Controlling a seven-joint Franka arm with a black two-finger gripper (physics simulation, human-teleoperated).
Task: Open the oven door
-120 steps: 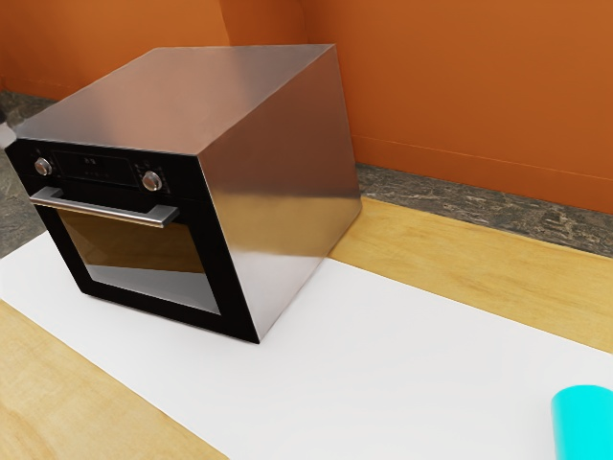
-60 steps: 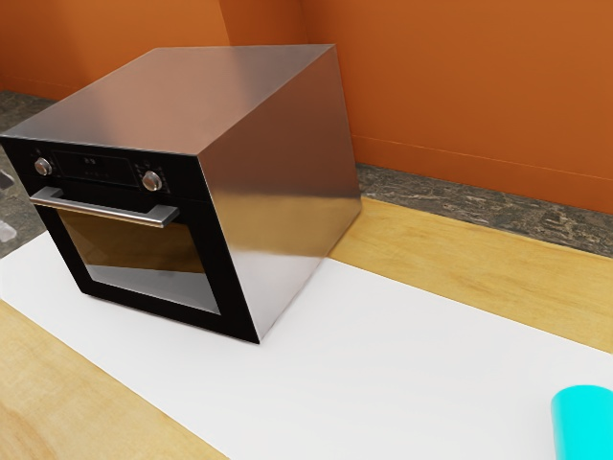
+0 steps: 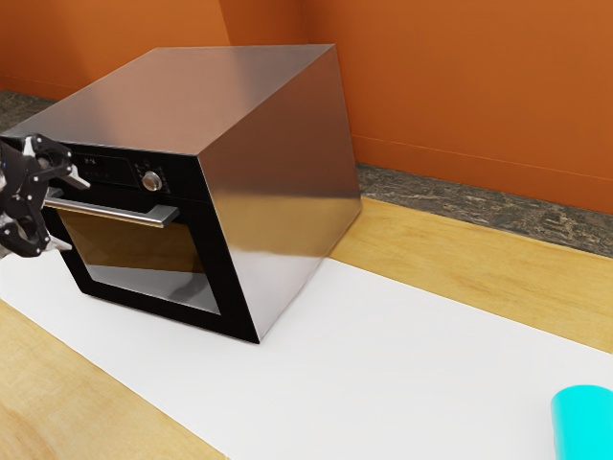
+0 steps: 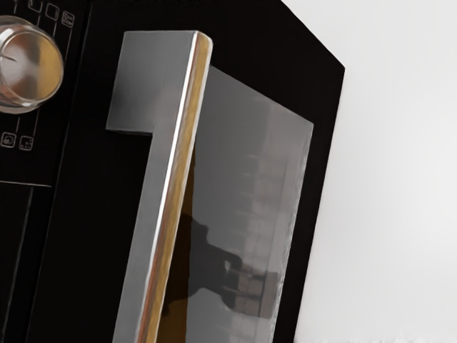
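And there's the gripper (image 3: 72, 213), spread open at nine o'clock, near the handle (image 3: 120, 213); oven door (image 3: 144, 251) shut!

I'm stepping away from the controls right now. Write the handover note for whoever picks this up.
Gripper: open, at the handle's far-left part in the exterior view; contact can't be judged.
Gripper, handle: one finger shows above the bar's level, the other below.
Door: shut, below the knob.
Done: gripper brought near the handle.
Left: close on the handle, then pull the door open.
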